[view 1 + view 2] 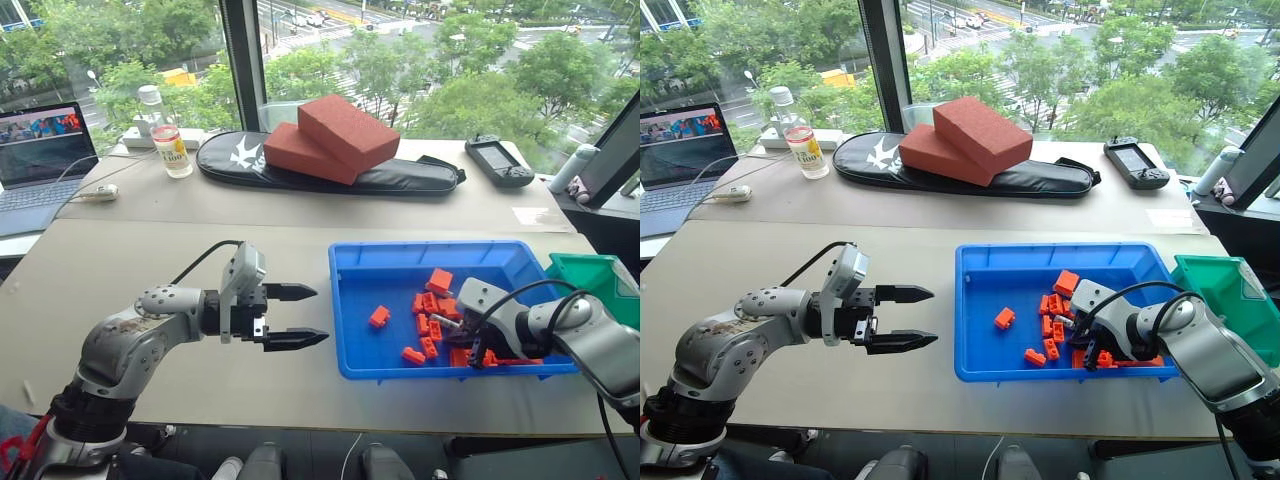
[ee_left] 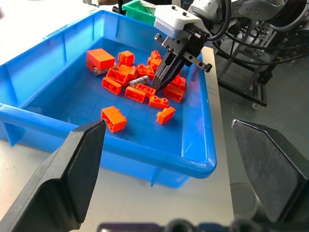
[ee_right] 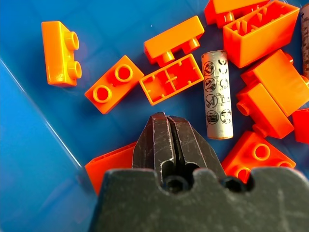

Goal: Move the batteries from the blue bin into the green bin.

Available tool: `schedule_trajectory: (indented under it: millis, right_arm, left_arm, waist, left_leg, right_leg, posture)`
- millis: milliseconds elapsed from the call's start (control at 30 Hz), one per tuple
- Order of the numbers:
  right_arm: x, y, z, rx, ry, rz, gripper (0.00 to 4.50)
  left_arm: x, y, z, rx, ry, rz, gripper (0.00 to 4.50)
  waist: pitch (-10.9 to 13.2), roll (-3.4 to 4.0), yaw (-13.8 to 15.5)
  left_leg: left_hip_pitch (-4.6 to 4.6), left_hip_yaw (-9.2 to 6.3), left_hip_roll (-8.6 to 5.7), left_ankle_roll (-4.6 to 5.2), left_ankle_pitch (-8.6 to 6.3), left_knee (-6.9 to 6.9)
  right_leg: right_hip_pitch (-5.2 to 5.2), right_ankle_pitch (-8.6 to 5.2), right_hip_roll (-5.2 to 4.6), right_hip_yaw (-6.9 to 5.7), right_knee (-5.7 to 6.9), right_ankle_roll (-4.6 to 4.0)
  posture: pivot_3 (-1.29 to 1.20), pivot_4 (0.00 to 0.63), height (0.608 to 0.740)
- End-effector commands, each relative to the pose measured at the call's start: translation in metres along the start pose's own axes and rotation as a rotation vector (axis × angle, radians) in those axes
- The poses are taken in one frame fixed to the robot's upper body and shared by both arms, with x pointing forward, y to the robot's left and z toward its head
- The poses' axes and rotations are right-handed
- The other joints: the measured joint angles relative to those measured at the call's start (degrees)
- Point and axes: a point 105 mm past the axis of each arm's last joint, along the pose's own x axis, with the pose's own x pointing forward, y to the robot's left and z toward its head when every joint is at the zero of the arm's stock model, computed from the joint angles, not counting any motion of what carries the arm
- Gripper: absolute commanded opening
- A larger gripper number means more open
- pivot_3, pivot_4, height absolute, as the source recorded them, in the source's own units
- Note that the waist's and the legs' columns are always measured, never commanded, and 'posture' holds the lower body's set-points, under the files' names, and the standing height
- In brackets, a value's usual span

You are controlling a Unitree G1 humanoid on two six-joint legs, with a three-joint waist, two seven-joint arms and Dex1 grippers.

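Note:
The blue bin [image 1: 430, 249] sits on the table to my right and holds several orange toy bricks [image 2: 114, 119]. Among them lies a small grey cylindrical battery [image 3: 217, 94], also seen as a silver battery [image 2: 139, 80] in the left wrist view. My right gripper [image 3: 167, 122] points down into the brick pile, shut with nothing between its fingers; its tips rest just beside the battery, not on it. The same right gripper [image 2: 160, 85] shows from the other arm. My left gripper [image 1: 320, 315] hovers open and empty over the table left of the blue bin. The green bin [image 1: 592, 276] stands against the blue bin's far right end.
Two big red foam blocks [image 1: 332, 136] lie on a long black case [image 1: 420, 180] at the back. A bottle [image 1: 170, 142], a laptop [image 1: 38, 160] and a handheld controller [image 1: 498, 161] stand along the back edge. A window runs behind the table.

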Motion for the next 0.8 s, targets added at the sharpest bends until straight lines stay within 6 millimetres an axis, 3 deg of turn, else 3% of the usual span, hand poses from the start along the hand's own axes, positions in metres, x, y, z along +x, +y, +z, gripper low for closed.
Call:
schedule_trajectory:
  millis: [33,267,467,567,700,800]
  right_arm:
    - [-0.011,-0.003,0.011,-0.027,-0.031,-0.025,0.01]
    - [-0.02,-0.005,0.024,-0.056,-0.072,-0.045,0.01]
    - [-0.016,-0.011,0.02,-0.055,-0.057,-0.082,0.01]
    - [-0.017,-0.017,0.017,-0.052,-0.043,-0.1,0.78]
    - [-0.016,-0.027,0.014,-0.046,-0.029,-0.148,2.17]
    - [-0.013,-0.024,0.012,-0.042,-0.027,-0.125,2.17]
  left_arm:
    - [-0.002,-0.002,0.005,0.038,-0.013,-0.005,4.5]
    - [-0.003,-0.001,0.004,0.039,-0.011,-0.004,4.5]
    - [-0.003,-0.001,0.004,0.041,-0.011,-0.005,4.5]
    - [-0.003,-0.002,0.004,0.042,-0.012,-0.005,4.5]
    - [-0.004,-0.002,0.003,0.038,-0.009,-0.003,4.5]
    - [-0.004,-0.002,0.003,0.038,-0.01,-0.001,4.5]
  waist:
    - [0.0,0.0,0.0]
    - [0.0,0.0,0.0]
    - [0.0,0.0,0.0]
    - [0.0,0.0,0.0]
    - [0.0,0.0,-0.1]
    - [0.0,0.0,0.0]
  left_leg:
    - [0.0,0.0,0.0,0.0,0.0,0.0]
    - [0.0,0.0,0.0,0.0,0.0,0.0]
    - [0.0,0.0,0.0,0.0,0.0,0.0]
    - [0.0,0.0,0.0,0.0,0.0,0.0]
    - [0.0,0.01,0.0,0.0,0.0,0.0]
    - [0.0,0.0,0.0,0.0,0.0,0.0]
  right_leg:
    - [0.0,0.0,0.0,0.0,0.0,0.0]
    - [0.0,0.0,0.0,0.0,0.0,0.0]
    - [0.0,0.0,0.0,0.0,0.0,0.0]
    - [0.0,0.0,0.0,0.0,0.0,0.0]
    - [0.0,0.0,0.0,0.0,0.0,0.0]
    - [-0.01,0.0,0.0,0.0,0.01,0.0]
  posture:
    - [0.0,0.15,0.74]
    - [0.0,0.15,0.74]
    - [0.0,0.15,0.74]
    - [0.0,0.15,0.74]
    - [0.0,0.15,0.74]
    - [0.0,0.15,0.74]
